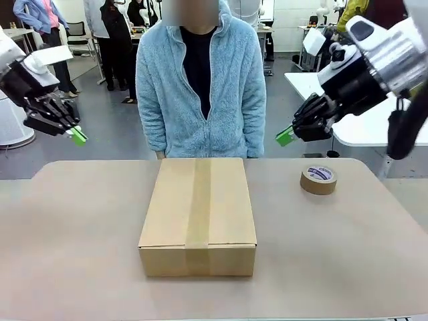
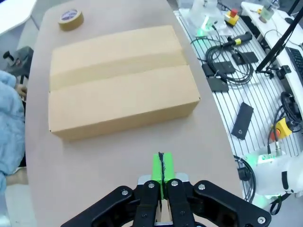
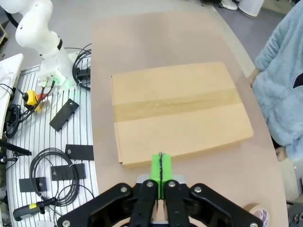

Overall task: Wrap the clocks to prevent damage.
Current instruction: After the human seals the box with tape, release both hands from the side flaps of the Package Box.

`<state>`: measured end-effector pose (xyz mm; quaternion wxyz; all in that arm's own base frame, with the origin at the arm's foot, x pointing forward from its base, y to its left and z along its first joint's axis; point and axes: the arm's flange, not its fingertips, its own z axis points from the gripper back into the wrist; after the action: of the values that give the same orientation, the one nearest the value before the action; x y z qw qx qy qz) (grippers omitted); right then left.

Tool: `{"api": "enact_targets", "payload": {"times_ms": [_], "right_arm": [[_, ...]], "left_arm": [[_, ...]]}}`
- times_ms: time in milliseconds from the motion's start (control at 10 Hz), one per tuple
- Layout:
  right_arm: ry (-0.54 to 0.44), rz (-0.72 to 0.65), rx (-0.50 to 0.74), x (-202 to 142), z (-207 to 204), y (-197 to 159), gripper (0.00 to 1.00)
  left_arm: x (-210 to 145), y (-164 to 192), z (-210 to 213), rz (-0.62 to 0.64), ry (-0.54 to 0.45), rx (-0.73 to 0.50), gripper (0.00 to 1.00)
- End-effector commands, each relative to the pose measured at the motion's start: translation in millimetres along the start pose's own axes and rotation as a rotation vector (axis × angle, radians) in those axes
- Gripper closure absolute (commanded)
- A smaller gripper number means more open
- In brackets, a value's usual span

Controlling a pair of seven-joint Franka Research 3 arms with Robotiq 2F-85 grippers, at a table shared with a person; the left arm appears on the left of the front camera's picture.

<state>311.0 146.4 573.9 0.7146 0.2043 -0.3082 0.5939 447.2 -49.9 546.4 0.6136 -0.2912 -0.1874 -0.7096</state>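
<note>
1. Centrally on the tan bench (image 1: 80,221) lies a closed cardboard box (image 1: 198,214), its long axis running away from the robot toward the person (image 1: 200,80), with a strip of brown tape along its top seam and down the near face.
2. No bubble-wrap bundle is visible; whether the clocks are inside the sealed box cannot be told.
3. A brown tape roll (image 1: 318,179) lies flat on the bench to the robot's right of the box, near the far edge and well apart from it. The left wrist view has it beyond the box's far corner (image 2: 71,19), and the right wrist view catches a part of it at the bottom edge (image 3: 259,213).
4. The left hand (image 1: 77,136) hangs in the air over the left side of the bench, clear of the surface and well apart from the box. Its green pads (image 2: 162,166) are pressed together with nothing between them.
5. The right hand (image 1: 286,137) hangs above the far right of the bench, higher than the tape roll and touching nothing. Its green pads (image 3: 161,166) also meet flat against each other, holding nothing.
6. The person in a light blue fleece jacket stands at the far edge, directly behind the box, arms down at the sides.
7. From the left wrist view, the box (image 2: 118,80) lies ahead of the closed fingers, and black cables (image 2: 227,56) sit on a slatted surface beside the bench.
8. From the right wrist view, the box (image 3: 177,111) lies just ahead of the fingertips, below them.
</note>
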Motion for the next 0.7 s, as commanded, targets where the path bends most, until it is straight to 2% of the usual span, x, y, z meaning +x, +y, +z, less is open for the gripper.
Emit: {"api": "enact_targets", "payload": {"times_ms": [0, 100, 200, 600], "right_arm": [[0.021, -0.023, -0.003, -9.4, -2.2, 4.6, 0.99], [0.000, 0.000, 0.000, 0.0, 0.0, 0.0, 0.99], [0.000, 0.000, 0.000, 0.0, 0.0, 0.0, 0.99], [0.000, 0.000, 0.000, 0.0, 0.0, 0.0, 0.99]], "left_arm": [[2.9, -20.1, 3.6, 0.043, 0.033, 0.015, 1.00], [-0.4, -29.6, -0.2, 0.015, 0.020, 0.041, 1.00], [2.8, -8.9, 6.7, 0.012, 0.017, 0.012, 1.00], [2.8, -8.9, 6.7, 0.012, 0.017, 0.012, 1.00]]}}
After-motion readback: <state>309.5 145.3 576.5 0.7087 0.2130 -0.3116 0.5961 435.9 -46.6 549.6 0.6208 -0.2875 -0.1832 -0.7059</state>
